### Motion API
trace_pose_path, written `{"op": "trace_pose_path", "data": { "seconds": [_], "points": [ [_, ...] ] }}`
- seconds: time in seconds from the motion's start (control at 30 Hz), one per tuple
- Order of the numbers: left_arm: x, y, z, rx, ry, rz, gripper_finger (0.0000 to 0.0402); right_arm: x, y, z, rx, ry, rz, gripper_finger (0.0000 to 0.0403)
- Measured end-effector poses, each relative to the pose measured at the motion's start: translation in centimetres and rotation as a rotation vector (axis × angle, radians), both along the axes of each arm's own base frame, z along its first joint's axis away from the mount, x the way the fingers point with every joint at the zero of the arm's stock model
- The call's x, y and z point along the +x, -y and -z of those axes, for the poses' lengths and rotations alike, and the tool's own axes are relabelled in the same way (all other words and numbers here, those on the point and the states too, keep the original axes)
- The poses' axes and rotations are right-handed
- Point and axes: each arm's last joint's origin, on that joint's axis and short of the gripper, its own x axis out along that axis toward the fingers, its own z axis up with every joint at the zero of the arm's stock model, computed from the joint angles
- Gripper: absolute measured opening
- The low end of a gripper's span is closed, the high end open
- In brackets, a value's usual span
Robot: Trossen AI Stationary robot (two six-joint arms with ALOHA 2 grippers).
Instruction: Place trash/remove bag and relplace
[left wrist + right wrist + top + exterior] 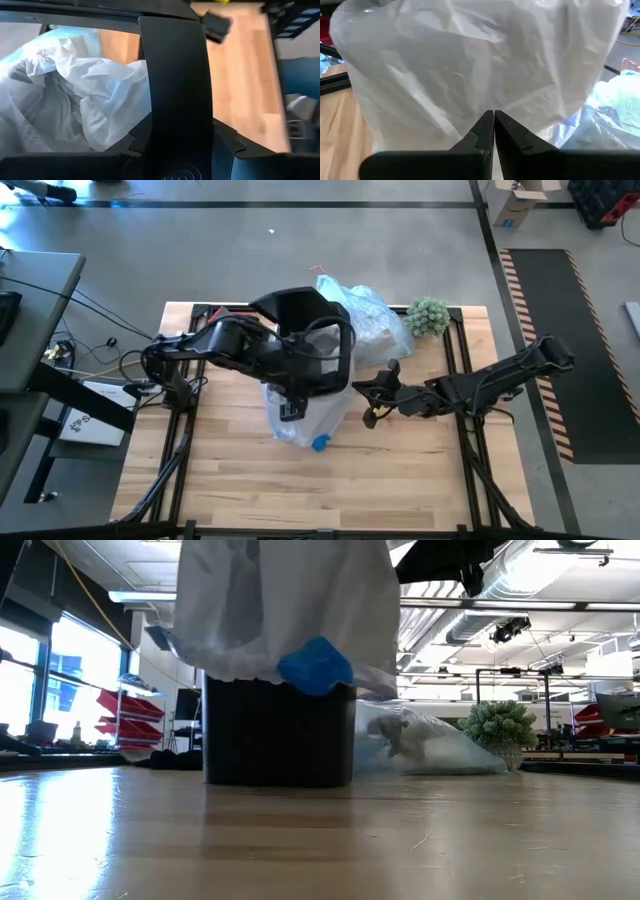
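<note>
The left pincer [300, 385] grips the black bin's [320, 340] rim at frame centre. The right pincer [494, 117], jaws closed and empty, sits beside the white bag [470, 60].

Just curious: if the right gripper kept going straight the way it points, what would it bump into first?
Most likely the white bag hanging over the black bin; the shut right gripper points right at it, apparently without touching.
</note>
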Motion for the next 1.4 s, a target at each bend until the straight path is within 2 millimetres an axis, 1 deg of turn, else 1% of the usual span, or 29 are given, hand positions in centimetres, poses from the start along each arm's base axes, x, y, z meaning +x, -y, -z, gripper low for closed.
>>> {"op": "trace_pose_path", "data": {
  "seconds": [0.17,0.23,0.3,0.4,0.53,0.7,0.83,0.97,1.2,1.4],
  "points": [
    [-2.0,0.0,-1.6,-0.12,0.032,0.044,0.0099,0.2,-0.1,0.5,-0.008,-0.021,0.001,0.0],
    [-2.4,0.2,-1.5,-0.163,-0.006,0.085,0.0099,0.5,-0.1,0.9,-0.008,-0.037,0.003,0.0],
    [-2.6,0.5,-1.2,-0.157,-0.05,0.093,0.0099,0.7,-0.2,1.4,-0.005,-0.05,0.008,0.0],
    [-2.3,0.8,-0.3,-0.119,-0.11,0.078,0.01,1.2,-0.4,2.2,-0.002,-0.075,0.015,0.0],
    [-1.2,1.3,0.7,-0.042,-0.124,0.048,0.0101,1.8,-0.6,3.5,0.003,-0.111,0.026,0.0],
    [-0.9,1.2,1.6,0.007,-0.185,0.0,0.0101,2.1,-0.7,4.2,0.021,-0.123,0.033,0.0],
    [-0.8,1.2,1.6,-0.004,-0.177,-0.024,0.0101,2.1,-0.7,4.1,0.023,-0.121,0.032,0.0],
    [-1.3,1.1,1.1,-0.025,-0.164,-0.065,0.0101,2.1,-0.7,4.1,0.023,-0.121,0.033,0.0],
    [-1.6,0.9,0.9,-0.042,-0.152,-0.099,0.0101,2.1,-0.7,4.1,0.027,-0.116,0.03,0.0],
    [-1.6,0.8,0.9,-0.039,-0.156,-0.078,0.0101,2.1,-0.7,4.1,0.027,-0.115,0.03,0.0]
  ]
}}
